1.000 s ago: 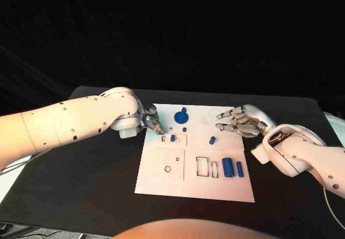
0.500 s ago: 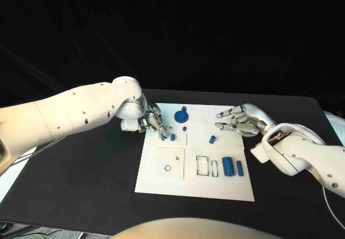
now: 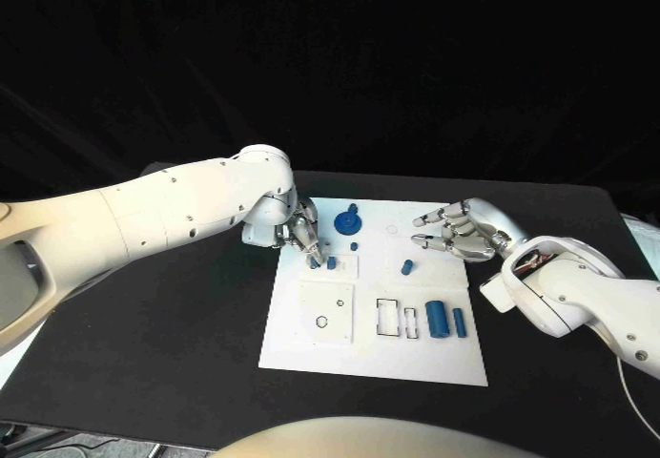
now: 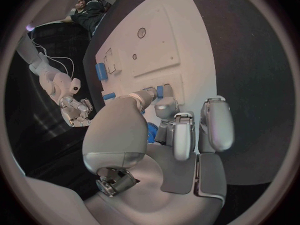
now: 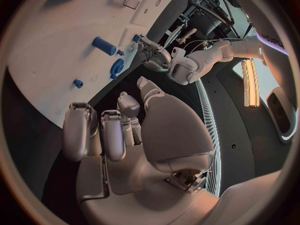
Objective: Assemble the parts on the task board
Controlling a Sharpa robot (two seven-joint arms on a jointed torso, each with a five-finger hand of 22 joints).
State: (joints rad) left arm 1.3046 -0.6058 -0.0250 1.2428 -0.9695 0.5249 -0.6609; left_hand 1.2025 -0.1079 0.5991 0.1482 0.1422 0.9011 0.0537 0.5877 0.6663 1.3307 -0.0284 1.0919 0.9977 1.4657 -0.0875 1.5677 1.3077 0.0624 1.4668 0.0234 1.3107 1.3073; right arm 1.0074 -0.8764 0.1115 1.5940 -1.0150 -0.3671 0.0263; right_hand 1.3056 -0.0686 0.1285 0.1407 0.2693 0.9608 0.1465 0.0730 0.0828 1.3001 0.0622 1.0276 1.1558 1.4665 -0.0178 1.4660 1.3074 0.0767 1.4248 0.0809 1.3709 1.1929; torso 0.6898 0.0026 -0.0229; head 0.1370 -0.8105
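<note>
Two hands over the task board (image 3: 310, 348) here. My left hand (image 3: 298, 234) is at the board's far left edge with the fingertips (image 4: 164, 91) pinching a small blue part (image 3: 330, 261), which sits right at the upper small slots. Next along, a round blue disc part (image 3: 348, 224) lies near the board's far edge, then a short blue peg (image 3: 407, 267) around the middle, and nearer me a blue cylinder (image 3: 436, 320) with a thin blue bar (image 3: 457, 323) just beside it, next to the rectangular cutouts. My right hand (image 3: 464, 233) hovers over the board's far right corner, fingers curled and slightly apart, nothing in them.
</note>
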